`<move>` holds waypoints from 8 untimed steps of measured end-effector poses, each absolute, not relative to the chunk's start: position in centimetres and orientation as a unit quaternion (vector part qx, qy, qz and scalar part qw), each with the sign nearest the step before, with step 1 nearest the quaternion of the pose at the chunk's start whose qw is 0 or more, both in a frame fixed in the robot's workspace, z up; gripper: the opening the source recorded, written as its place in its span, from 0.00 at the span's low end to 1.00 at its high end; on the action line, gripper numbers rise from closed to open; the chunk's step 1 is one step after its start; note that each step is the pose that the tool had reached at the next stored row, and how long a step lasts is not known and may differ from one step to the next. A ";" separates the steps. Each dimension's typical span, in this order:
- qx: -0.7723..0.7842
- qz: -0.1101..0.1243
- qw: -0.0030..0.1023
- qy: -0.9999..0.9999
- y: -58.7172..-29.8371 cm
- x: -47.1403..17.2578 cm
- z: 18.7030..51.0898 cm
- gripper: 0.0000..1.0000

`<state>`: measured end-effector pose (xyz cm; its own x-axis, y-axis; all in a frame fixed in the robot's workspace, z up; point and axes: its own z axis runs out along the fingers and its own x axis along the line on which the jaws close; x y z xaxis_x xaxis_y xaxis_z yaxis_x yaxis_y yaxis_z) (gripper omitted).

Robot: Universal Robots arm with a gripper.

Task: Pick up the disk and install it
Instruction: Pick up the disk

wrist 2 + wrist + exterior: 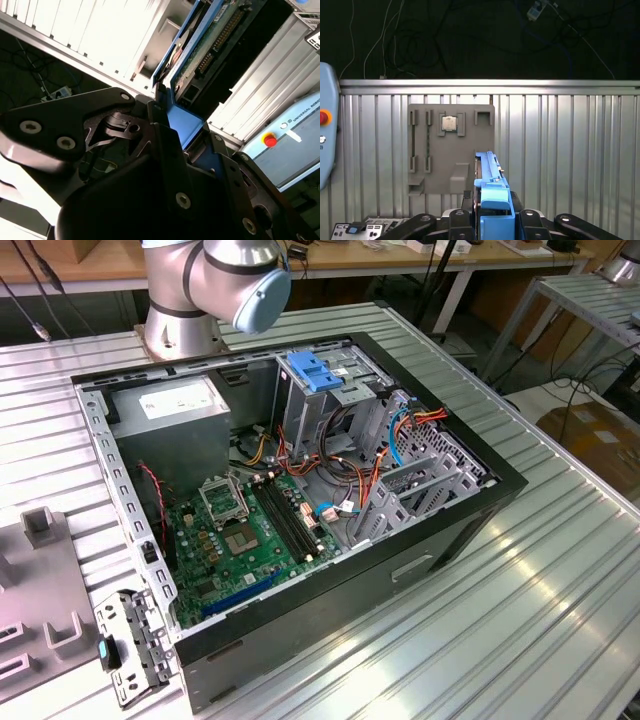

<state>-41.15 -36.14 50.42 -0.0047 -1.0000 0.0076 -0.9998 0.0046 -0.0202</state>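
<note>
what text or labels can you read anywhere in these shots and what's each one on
white sticker on the power-supply box: print too small to read
pendant in the second wrist view: maker's lettering, cut off at the picture's edge, not quoted
the disk in the pincer: no readable print on the side shown
chip on the grey tray: marks too small to read

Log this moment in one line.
gripper: shut on the disk | disk: held edge-on between the fingers | install: not yet done
</note>
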 end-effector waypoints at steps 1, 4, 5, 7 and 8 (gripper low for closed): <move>-0.705 -0.010 0.004 0.709 -36.1 -41.0 50.4 0.37; -0.705 -0.010 0.004 0.709 -36.1 -40.6 50.4 0.37; -0.705 -0.010 0.004 0.709 -36.1 -40.5 50.4 0.37; -0.705 -0.010 0.004 0.709 -36.1 -40.2 50.4 0.37; -0.705 -0.010 0.004 0.709 -36.1 -40.1 50.4 0.37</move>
<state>-40.14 -36.15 50.42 -0.0046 -1.0000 0.0076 -0.9998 0.0045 -0.0200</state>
